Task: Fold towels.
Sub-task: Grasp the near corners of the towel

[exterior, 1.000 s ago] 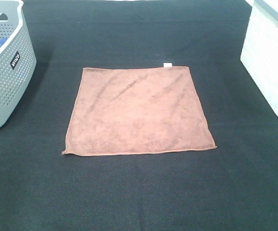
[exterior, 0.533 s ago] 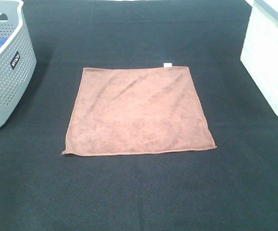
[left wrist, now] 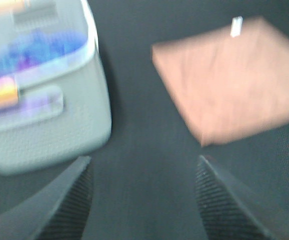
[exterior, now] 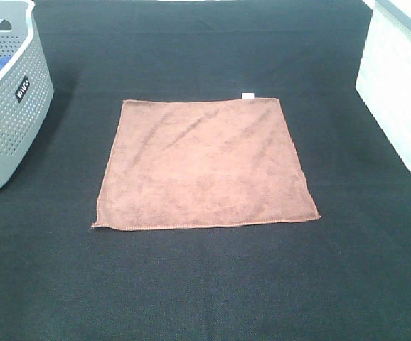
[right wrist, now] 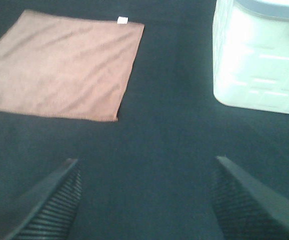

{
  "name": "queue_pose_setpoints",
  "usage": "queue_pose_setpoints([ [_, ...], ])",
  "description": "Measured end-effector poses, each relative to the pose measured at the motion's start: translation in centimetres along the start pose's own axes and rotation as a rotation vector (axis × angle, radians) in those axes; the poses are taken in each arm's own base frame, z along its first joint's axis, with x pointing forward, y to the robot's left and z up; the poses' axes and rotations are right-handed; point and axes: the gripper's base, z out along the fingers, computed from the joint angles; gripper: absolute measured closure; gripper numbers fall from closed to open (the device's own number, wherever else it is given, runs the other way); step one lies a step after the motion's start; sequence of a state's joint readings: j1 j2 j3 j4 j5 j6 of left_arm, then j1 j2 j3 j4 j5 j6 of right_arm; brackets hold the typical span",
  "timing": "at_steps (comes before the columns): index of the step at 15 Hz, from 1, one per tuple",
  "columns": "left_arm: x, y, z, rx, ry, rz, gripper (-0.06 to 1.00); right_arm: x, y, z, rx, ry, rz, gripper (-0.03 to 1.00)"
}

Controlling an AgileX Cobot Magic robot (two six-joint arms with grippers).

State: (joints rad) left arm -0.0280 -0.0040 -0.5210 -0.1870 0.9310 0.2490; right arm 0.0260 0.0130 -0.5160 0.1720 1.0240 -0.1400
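Observation:
A square reddish-brown towel (exterior: pixel 204 165) lies flat and unfolded on the black table, with a small white tag (exterior: pixel 248 96) at its far edge. It also shows in the left wrist view (left wrist: pixel 229 82) and the right wrist view (right wrist: pixel 59 65). Neither gripper appears in the high view. My left gripper (left wrist: pixel 142 200) is open and empty, above bare table between the basket and the towel. My right gripper (right wrist: pixel 144 200) is open and empty, above bare table near the towel's right front corner.
A grey perforated basket (exterior: pixel 10 106) with blue cloth inside stands at the far left. A white bin (exterior: pixel 401 85) stands at the far right. The black table cloth (exterior: pixel 205 284) covers the whole surface.

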Motion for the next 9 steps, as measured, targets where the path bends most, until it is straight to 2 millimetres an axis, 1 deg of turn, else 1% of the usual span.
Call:
queue_pose_setpoints([
  [1, -0.6, 0.0, 0.0, 0.002, -0.069, -0.015, 0.37, -0.6, -0.1, 0.4, 0.006, -0.006, 0.023, 0.28],
  [2, -0.6, 0.0, 0.0, 0.002, -0.069, -0.015, 0.37, -0.6, -0.1, 0.4, 0.006, -0.006, 0.023, 0.28],
  [3, -1.0, 0.0, 0.3, 0.0, -0.127, -0.031, 0.37, -1.2, -0.3, 1.0, 0.012, -0.007, 0.045, 0.28],
  [4, -1.1, 0.1, 0.9, 0.003, -0.148, -0.05, 0.37, -1.9, -0.5, 1.8, 0.019, -0.001, 0.061, 0.28],
  [6, -1.3, 0.3, 3.0, 0.032, -0.119, -0.12, 0.37, -3.3, -1.0, 4.1, 0.022, 0.05, 0.101, 0.28],
  [7, -1.4, 0.2, 4.8, 0.08, -0.061, -0.213, 0.37, -3.8, -1.2, 6.0, 0.01, 0.111, 0.152, 0.28],
  [9, -1.4, 0.0, 7.5, 0.141, 0.058, -0.349, 0.37, -4.1, -1.1, 8.6, -0.031, 0.224, 0.235, 0.28],
])
